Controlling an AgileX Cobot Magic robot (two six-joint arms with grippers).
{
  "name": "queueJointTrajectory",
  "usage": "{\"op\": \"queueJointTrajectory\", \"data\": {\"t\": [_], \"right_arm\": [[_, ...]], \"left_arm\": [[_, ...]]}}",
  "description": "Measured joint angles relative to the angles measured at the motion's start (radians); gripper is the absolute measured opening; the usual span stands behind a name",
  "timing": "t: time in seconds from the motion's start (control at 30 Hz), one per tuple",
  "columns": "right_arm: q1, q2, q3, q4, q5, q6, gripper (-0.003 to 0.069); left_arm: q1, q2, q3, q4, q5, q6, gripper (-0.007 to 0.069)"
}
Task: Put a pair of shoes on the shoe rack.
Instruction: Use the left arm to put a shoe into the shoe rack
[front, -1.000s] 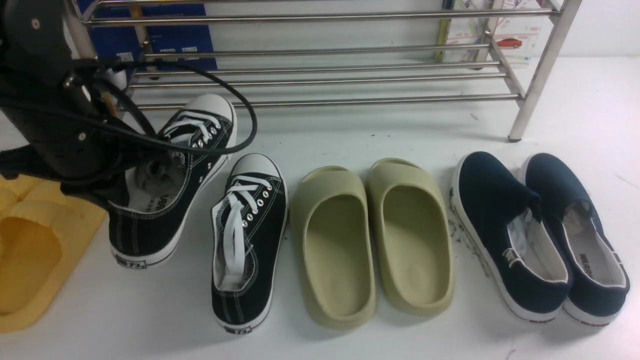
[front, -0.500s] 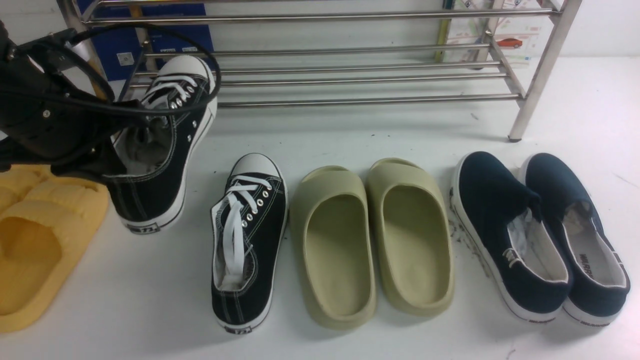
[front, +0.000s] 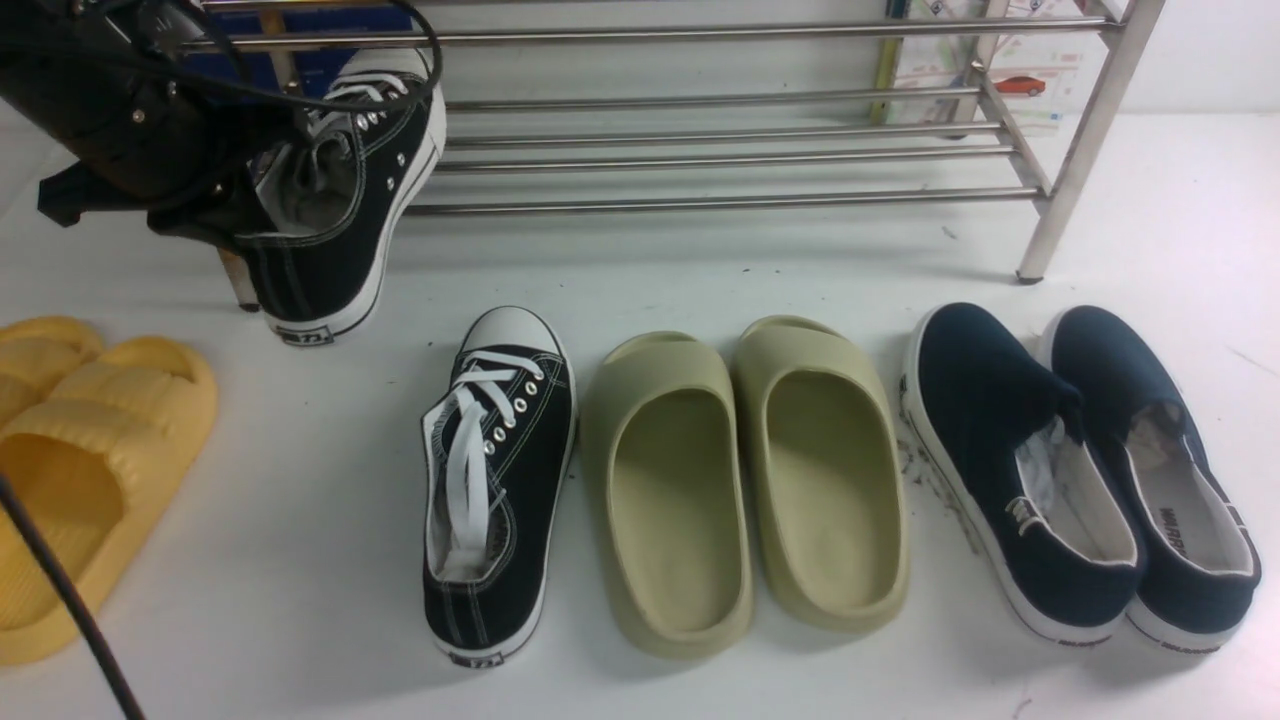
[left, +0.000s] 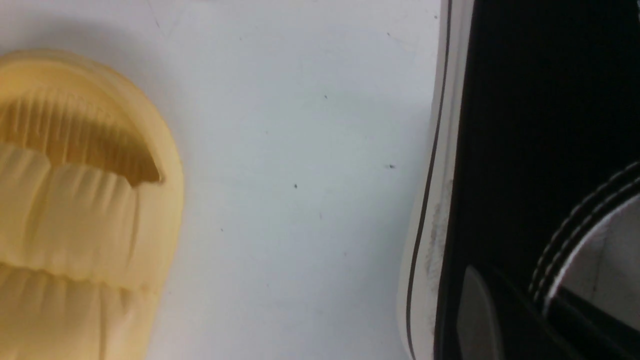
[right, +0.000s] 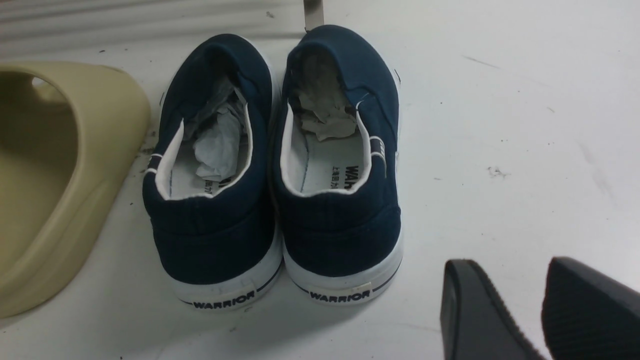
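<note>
Left tool (front: 262, 200): pinching the collar of one black sneaker (front: 340, 190), which hangs tilted above the desk (front: 300, 520), toe at the shoe rack (front: 720, 150)'s left end.
Other sneaker (front: 497, 480): flat on the desk, at 5 o'clock from the held one.
Right tool (right: 530, 325): spread, holding nothing.

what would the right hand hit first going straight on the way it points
Probably the bare white surface, just beside the navy slip-ons; nothing else shows ahead of the right hand, though depth is unclear.
</note>
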Motion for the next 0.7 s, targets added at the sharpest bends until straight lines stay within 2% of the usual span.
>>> {"op": "queueJointTrajectory", "data": {"t": [0.4,0.7], "right_arm": [[0.000,0.000,0.000,0.000,0.000,0.000,0.0246],[0.000,0.000,0.000,0.000,0.000,0.000,0.0246]], "left_arm": [[0.000,0.271,-0.332,0.035,0.047,-0.062,-0.0013],[-0.002,0.315,-0.375,0.035,0.015,-0.095,-0.0013]]}}
